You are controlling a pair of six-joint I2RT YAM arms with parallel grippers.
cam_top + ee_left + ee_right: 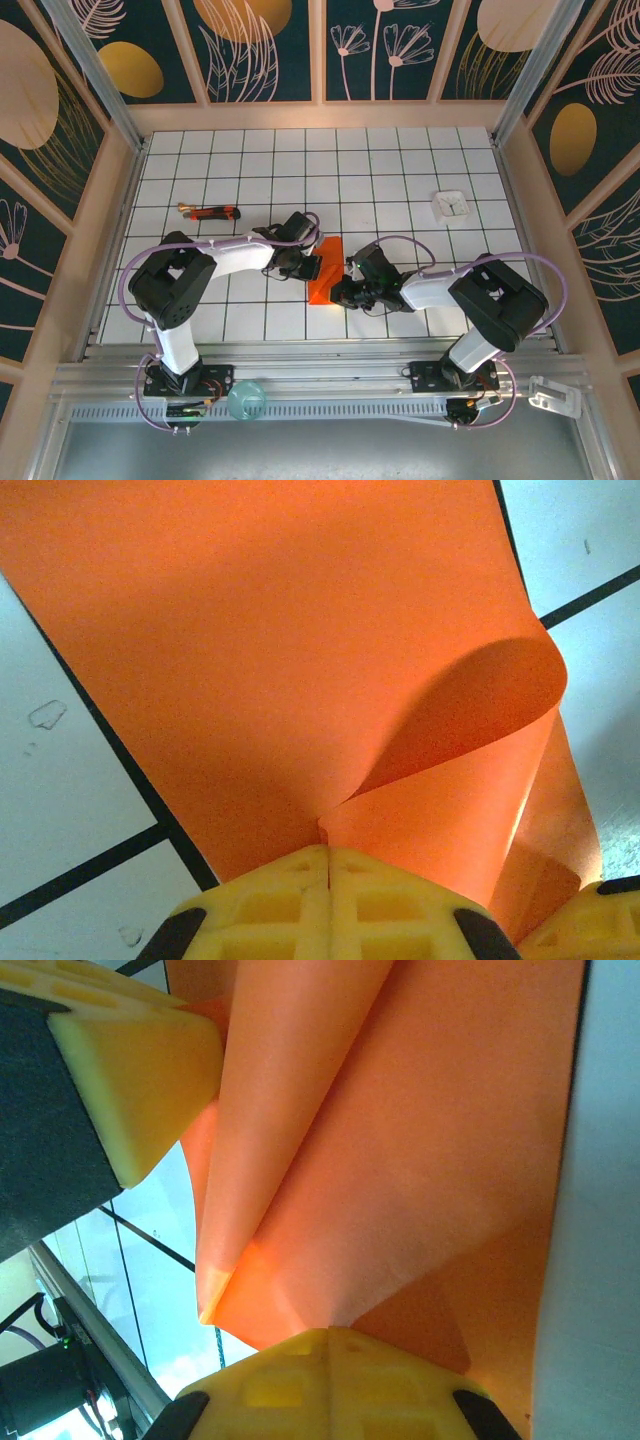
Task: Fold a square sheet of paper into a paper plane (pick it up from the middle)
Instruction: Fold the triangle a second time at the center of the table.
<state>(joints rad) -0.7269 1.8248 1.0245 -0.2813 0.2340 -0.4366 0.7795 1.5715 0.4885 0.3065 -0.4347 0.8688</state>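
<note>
Right now our left gripper has its jaws pressed together on the sheet of paper, which comes out of the seam between the yellow fingers and curls over into a soft, rounded flap. Our right gripper is likewise closed, pinching the paper where a pointed flap meets the layer beneath it. The two grippers sit just beside each other on the same sheet.

We judge that the step in hand is laying a flap over and setting its crease. To do it well, we should let one pinch act as the anchor while the other guides the loose edge. The edges need to line up before anything is flattened. Then we press from the fold line outward, slowly, without pulling the two grips apart, since paper this thin could tear or skew.

The paper is bright orange-red, plain and matte. From above it shows as a narrow, partly folded shape lying between the arms, toward the near middle of the white gridded table. One flap is a loose loop with no crease. The right wrist view shows angled, layered folds, but no finished dart shape.
</note>
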